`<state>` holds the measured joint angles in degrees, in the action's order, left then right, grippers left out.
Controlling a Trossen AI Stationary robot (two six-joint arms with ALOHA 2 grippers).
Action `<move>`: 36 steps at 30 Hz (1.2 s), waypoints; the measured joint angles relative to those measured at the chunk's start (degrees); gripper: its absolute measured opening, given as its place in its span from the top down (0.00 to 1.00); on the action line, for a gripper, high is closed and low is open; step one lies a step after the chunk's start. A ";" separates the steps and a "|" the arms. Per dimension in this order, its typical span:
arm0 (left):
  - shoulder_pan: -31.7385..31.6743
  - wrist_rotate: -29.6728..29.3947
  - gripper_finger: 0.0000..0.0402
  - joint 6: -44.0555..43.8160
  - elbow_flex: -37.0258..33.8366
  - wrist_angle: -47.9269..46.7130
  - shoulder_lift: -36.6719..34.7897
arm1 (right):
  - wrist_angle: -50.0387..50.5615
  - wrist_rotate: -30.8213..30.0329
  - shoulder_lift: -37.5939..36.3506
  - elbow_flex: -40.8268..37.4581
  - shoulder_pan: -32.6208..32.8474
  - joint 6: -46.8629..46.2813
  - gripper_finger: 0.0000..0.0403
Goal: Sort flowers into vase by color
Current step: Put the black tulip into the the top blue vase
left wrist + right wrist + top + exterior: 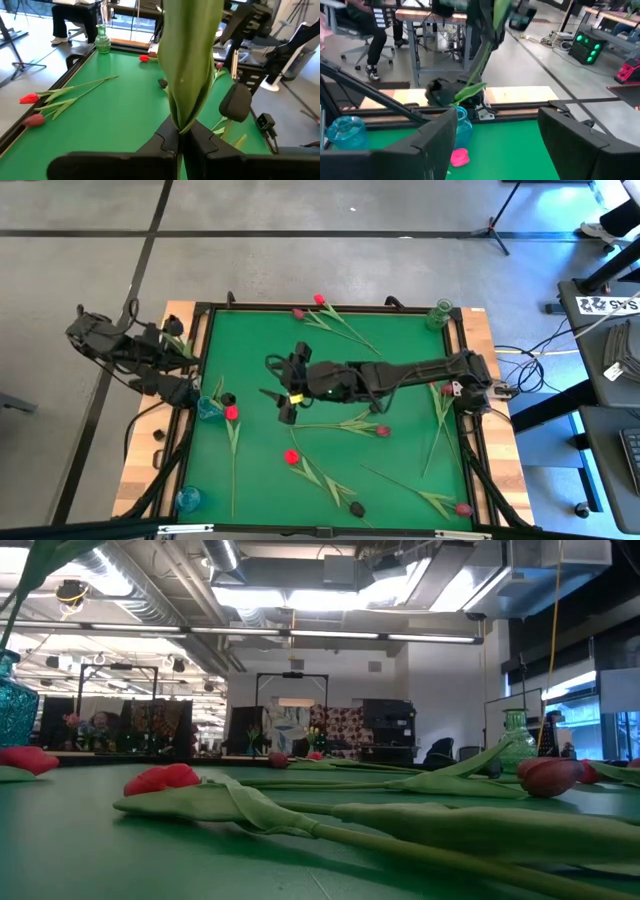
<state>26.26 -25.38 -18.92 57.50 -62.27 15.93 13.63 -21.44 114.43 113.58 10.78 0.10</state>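
The left gripper point(181, 142), at the table's left edge, is clamped on the green stem and leaf point(192, 65) of one tulip, its two dark fingers point(165, 140) pinched together at the base of the folded leaf; the flower head itself is out of the wrist view. From the right wrist view that stem point(482, 55) rises over a blue vase point(462, 127) at the left rim, with a dark head point(440, 92) at the vase mouth and a red head point(460, 156) lying on the green mat point(400, 370) just beside it. The right gripper point(285, 395) hovers over the middle of the mat with its jaws wide apart and nothing between them. Around it the remaining flowers lie flat and scattered: a red tulip point(381, 430) just beside the right arm, another red one point(291, 457) nearer the front, a dark head point(357, 508) and a maroon one point(462, 508) by the front edge, and two more point(319, 300) at the far edge. A green vase point(439, 314) stands at the far right corner, a second blue vase point(187, 499) at the front left. The tulips look light and limp, with thin, flexible stems and soft heads that would likely crush or slip; a pinch on the stem, just below the leaves, seems the safest hold.
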 joint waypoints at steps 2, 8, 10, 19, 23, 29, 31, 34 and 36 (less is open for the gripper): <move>0.00 1.01 0.99 -0.01 -2.51 0.29 -1.81 | 0.14 -1.53 -0.39 0.00 0.82 0.00 0.32; 0.00 4.05 0.99 1.16 -7.80 3.09 -5.57 | 0.18 -6.26 -1.12 0.00 2.64 0.15 0.32; 0.00 4.94 0.99 1.80 -8.24 3.64 -6.26 | 0.24 -6.91 -1.28 0.00 2.89 0.14 0.32; 0.00 6.53 0.99 6.89 -6.40 5.32 -7.27 | -0.59 -7.55 -1.71 0.00 2.69 -0.37 0.32; 0.00 7.11 0.99 7.30 -5.63 3.02 -7.27 | -0.68 -7.61 -1.81 0.00 2.69 -1.27 0.32; 0.00 7.10 0.99 7.54 -7.11 1.48 -7.27 | -0.58 -7.58 -1.81 0.00 2.69 -1.29 0.32; 0.00 7.11 0.99 7.56 -7.78 1.45 -7.27 | -0.52 -7.55 -1.81 0.00 2.71 -1.29 0.32; 0.00 7.41 0.99 7.34 -8.71 1.59 -7.27 | -0.45 -7.03 -1.81 0.00 2.71 -1.27 0.32; 0.01 8.58 0.99 6.51 -9.24 2.08 -7.27 | -0.17 -5.98 -1.81 0.00 2.71 -1.27 0.32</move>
<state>26.27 -16.80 -12.40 48.26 -60.19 8.67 13.45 -27.43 112.62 113.58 13.50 -1.18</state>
